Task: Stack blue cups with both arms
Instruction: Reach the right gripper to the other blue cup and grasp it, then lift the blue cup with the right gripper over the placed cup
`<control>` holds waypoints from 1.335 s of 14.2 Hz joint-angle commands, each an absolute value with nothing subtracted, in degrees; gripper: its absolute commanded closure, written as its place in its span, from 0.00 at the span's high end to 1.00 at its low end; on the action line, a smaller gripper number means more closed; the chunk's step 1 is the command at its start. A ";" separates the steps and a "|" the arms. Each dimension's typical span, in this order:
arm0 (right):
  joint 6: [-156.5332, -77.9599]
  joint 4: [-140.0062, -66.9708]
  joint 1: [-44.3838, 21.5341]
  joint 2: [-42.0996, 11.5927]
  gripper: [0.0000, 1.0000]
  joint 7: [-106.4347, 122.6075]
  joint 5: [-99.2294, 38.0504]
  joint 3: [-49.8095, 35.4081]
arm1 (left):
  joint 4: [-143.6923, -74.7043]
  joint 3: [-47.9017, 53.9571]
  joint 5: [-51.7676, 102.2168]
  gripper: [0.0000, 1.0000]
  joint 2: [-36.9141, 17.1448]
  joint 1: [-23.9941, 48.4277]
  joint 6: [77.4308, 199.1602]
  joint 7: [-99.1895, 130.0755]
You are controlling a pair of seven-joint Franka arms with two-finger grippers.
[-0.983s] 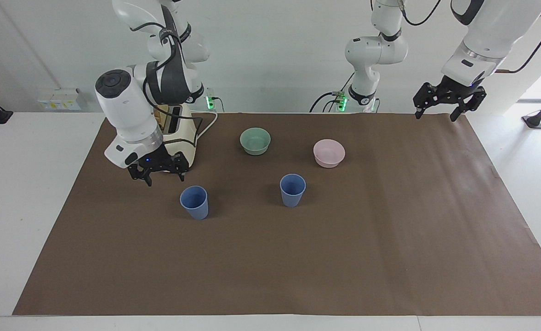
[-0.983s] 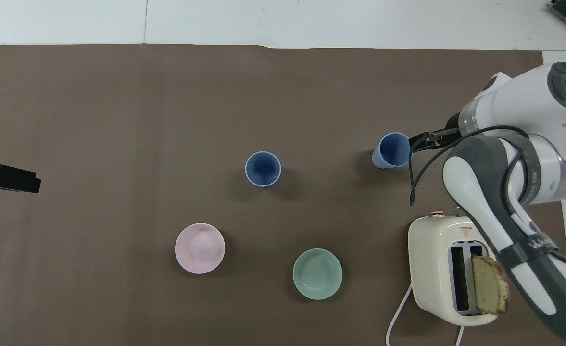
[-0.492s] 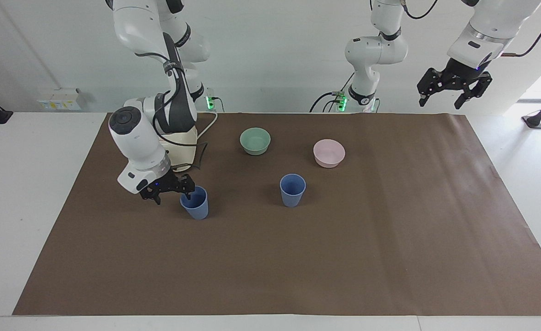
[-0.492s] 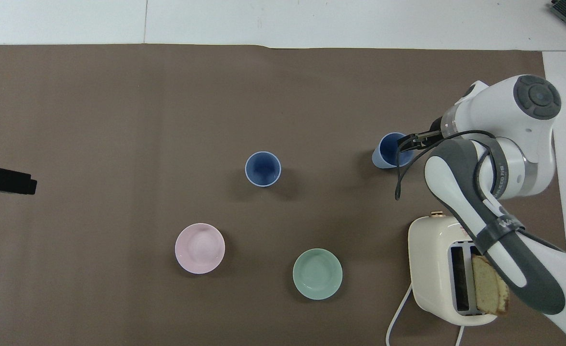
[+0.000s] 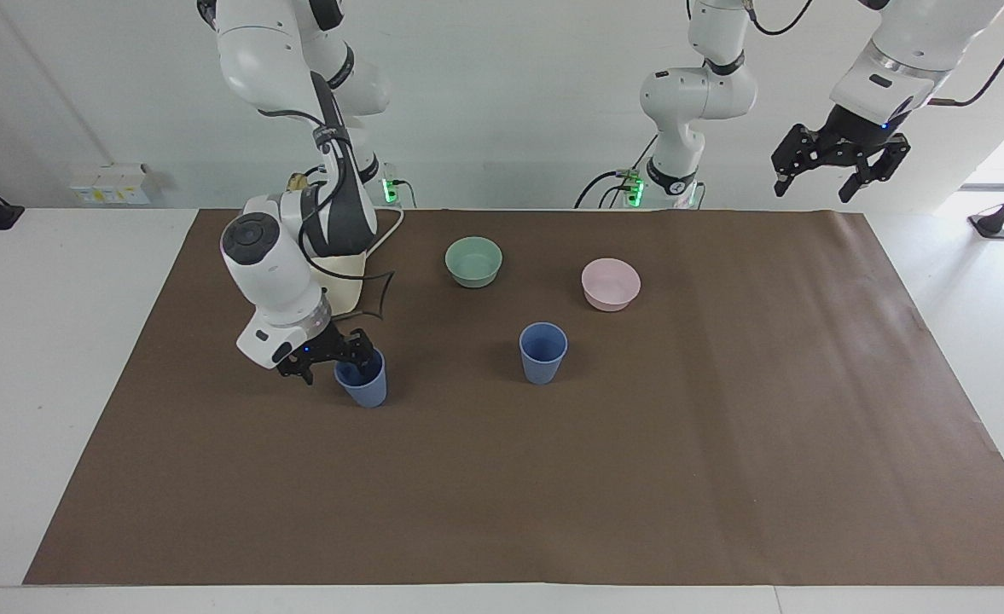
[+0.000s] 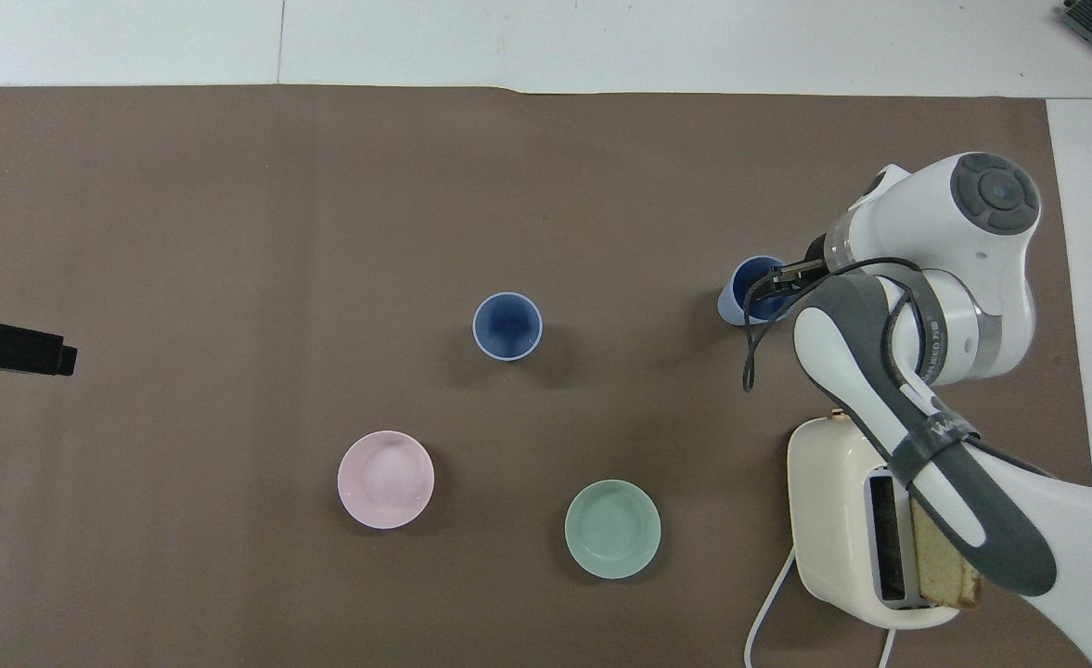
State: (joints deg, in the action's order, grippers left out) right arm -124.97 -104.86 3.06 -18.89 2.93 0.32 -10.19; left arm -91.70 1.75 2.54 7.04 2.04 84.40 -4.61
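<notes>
Two small periwinkle-blue cups are being seen upright and well apart on the brown mat, mouths open upward. One cup (image 5: 542, 353) (image 6: 507, 326) is standing mid-table. The other cup (image 5: 363, 379) (image 6: 748, 291) is standing toward the right arm's end, its rim partly covered.

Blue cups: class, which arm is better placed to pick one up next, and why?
Right. The right pincer sits at the rim of the blue cup toward the right arm's end of the table, one finger apparently inside. The left pincer waits high over the paper's edge, away from both cups.
</notes>
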 commanded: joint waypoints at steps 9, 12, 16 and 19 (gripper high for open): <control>-125.60 -103.19 3.25 -19.69 0.00 4.48 -0.53 -10.28 | -91.76 1.85 2.99 1.00 8.09 1.67 83.14 -5.01; -120.35 -98.72 2.29 -19.07 0.00 3.87 -0.70 -10.72 | -91.76 1.85 2.99 1.00 8.09 1.67 83.14 -5.01; -111.29 -90.46 1.85 -19.16 0.00 -1.65 -0.79 -13.26 | -91.76 1.85 2.99 1.00 8.09 1.67 83.14 -5.01; -107.76 -86.49 1.15 -19.16 0.00 -8.68 -0.62 -16.43 | -91.76 1.85 2.99 1.00 8.09 1.67 83.14 -5.01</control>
State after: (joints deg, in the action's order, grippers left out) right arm -109.86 -89.30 1.44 -18.50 -4.91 0.15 -14.76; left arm -91.70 1.82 2.55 7.36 2.04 84.18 -4.62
